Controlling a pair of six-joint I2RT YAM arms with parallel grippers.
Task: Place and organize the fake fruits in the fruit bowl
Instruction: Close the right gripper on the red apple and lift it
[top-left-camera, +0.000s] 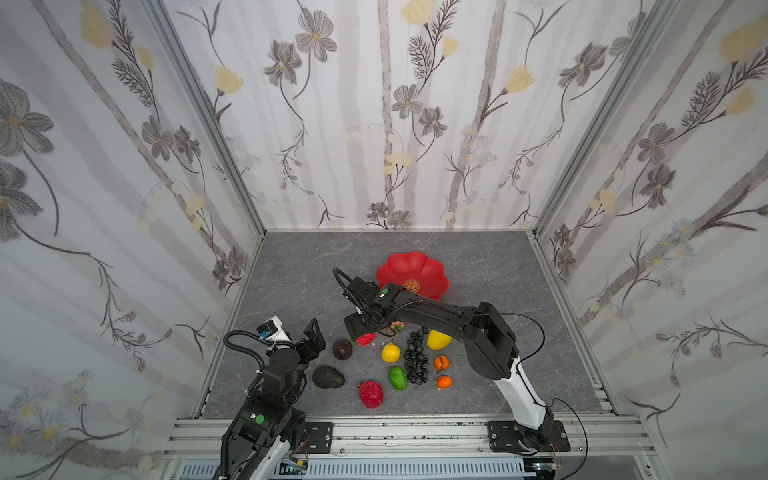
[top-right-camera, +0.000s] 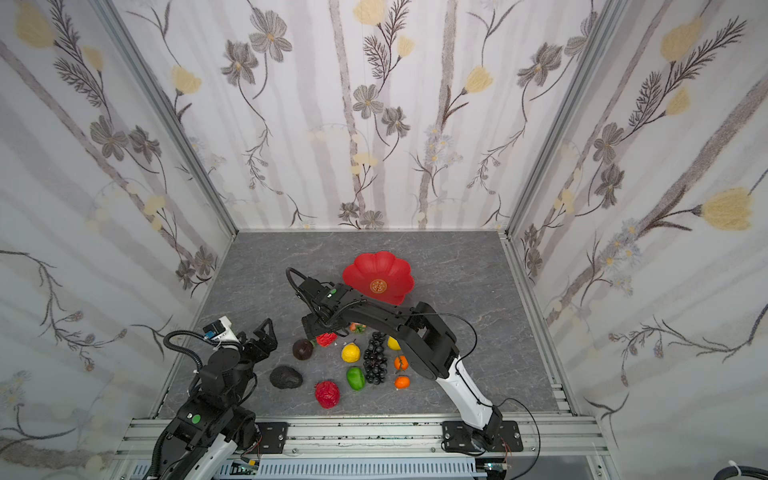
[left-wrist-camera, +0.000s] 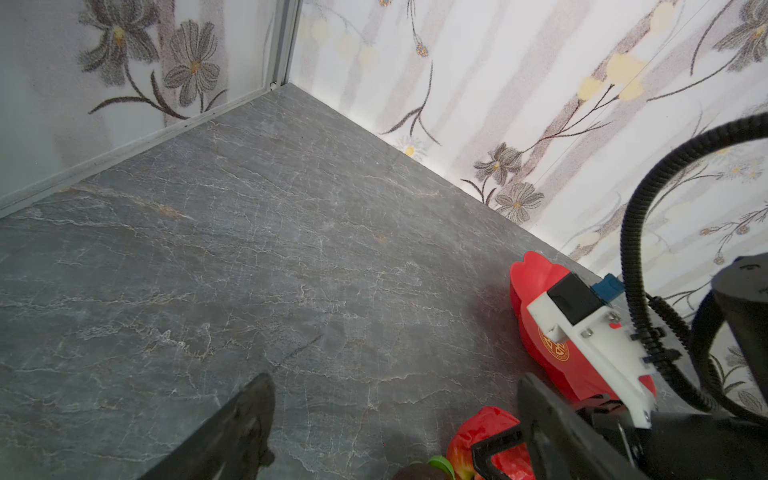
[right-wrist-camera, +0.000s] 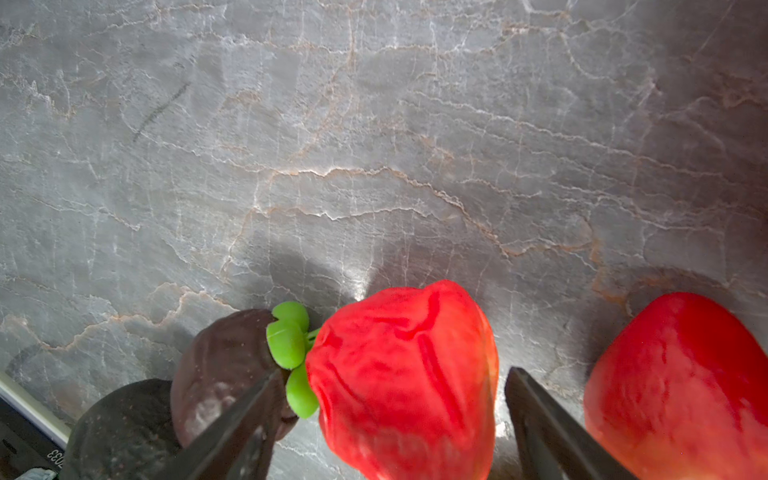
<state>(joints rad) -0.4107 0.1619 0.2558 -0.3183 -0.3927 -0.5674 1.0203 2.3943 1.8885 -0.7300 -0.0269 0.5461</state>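
Observation:
The red scalloped fruit bowl (top-left-camera: 399, 266) (top-right-camera: 365, 270) (left-wrist-camera: 536, 282) lies empty at mid table. The fake fruits lie in front of it: a wrinkled red fruit (top-left-camera: 366, 338) (right-wrist-camera: 403, 374), a dark round one (top-left-camera: 343, 348) (right-wrist-camera: 220, 365), a black rough one (top-left-camera: 328, 377), a lumpy red one (top-left-camera: 371, 393), a green one (top-left-camera: 397, 377), a lemon (top-left-camera: 390, 352), a black grape bunch (top-left-camera: 417, 357) and two oranges (top-left-camera: 441, 362). My right gripper (top-left-camera: 360, 332) (right-wrist-camera: 392, 374) is open, its fingers either side of the wrinkled red fruit with gaps showing. My left gripper (top-left-camera: 318, 334) (left-wrist-camera: 395, 399) is open and empty, left of the dark round fruit.
A yellow fruit (top-left-camera: 438, 340) and a small orange-green piece (top-left-camera: 395, 327) lie partly under the right arm. Another smooth red fruit (right-wrist-camera: 681, 382) sits close beside the right gripper. Flowered walls enclose the grey table (top-left-camera: 291, 282) on three sides.

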